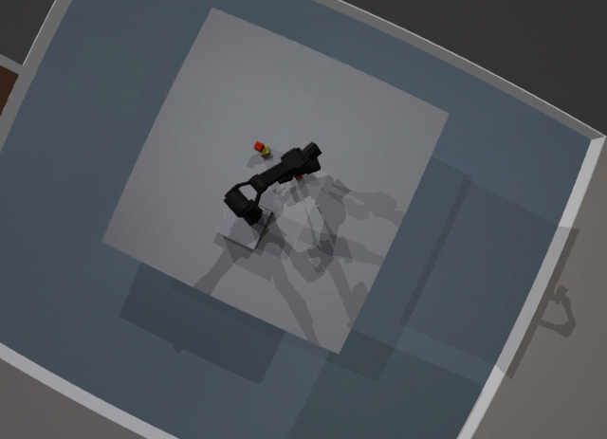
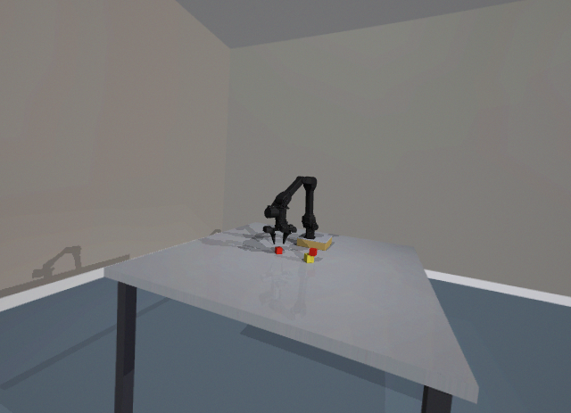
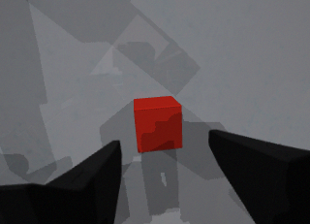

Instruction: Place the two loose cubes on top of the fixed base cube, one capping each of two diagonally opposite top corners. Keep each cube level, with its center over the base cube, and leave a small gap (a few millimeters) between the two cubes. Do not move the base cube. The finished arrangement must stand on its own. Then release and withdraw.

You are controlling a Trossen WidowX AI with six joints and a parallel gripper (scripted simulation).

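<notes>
Gripper [image 3: 162, 151] spread wide and holding nothing, hanging just above second red cube [image 3: 158, 123] at centre of wrist frame. First red cube [image 2: 313, 251] already capping yellow base cube [image 2: 309, 259]. Judged next: descend, straddle, pinch.

— Arm [image 2: 308, 201] posture?

— The lower link stands upright from the mount; at the elbow it folds over, and the forearm slopes down and forward to the wrist.

— Gripper [image 2: 279, 237] orientation?

— It points down, fingertips held above the surface, not touching it in the exterior view.

— Jaw state?

— Parted, with nothing clamped. In the wrist view the two dark fingers enter from the lower corners with a wide gap between them.

— From overhead?

— The arm [image 1: 274, 174] stretches diagonally from its base, the wrist section at the far end.
</notes>
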